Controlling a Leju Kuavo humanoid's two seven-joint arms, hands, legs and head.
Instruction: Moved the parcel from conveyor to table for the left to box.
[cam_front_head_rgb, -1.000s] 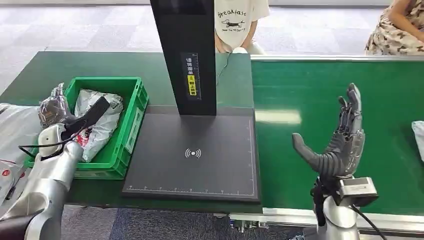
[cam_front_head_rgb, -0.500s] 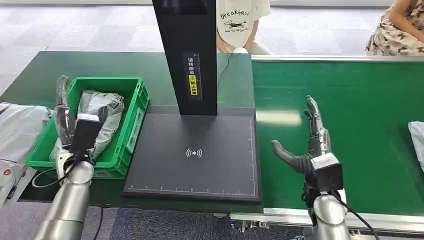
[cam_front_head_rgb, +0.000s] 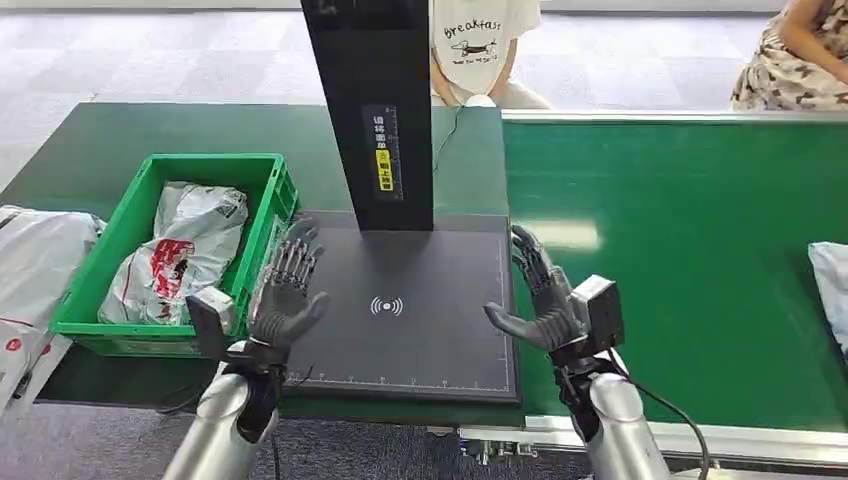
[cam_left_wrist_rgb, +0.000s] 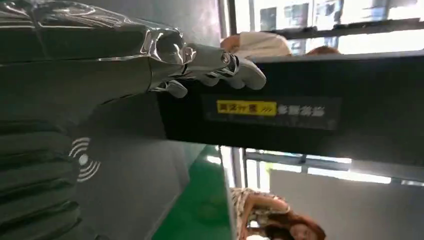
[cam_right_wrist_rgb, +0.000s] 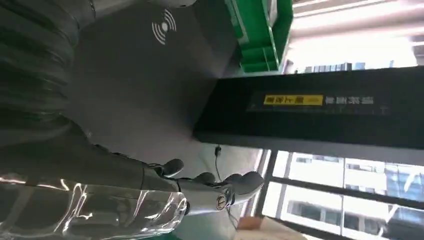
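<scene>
Both arms have swung inward since the earlier frame: your left robot hand (cam_front_head_rgb: 287, 290) and right robot hand (cam_front_head_rgb: 543, 298) now hover over the matte black scanner pad (cam_front_head_rgb: 400, 340), fingers spread, holding nothing. You'll find the crinkled white plastic parcel (cam_front_head_rgb: 180, 255) lying in the green ribbed crate (cam_front_head_rgb: 262, 235) on the worktop (cam_front_head_rgb: 120, 130), its long axis pointing away from you.

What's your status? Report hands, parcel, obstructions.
Left hand and right hand open over scan pad. One parcel in green crate; another on conveyor. Nothing obstructing.
</scene>
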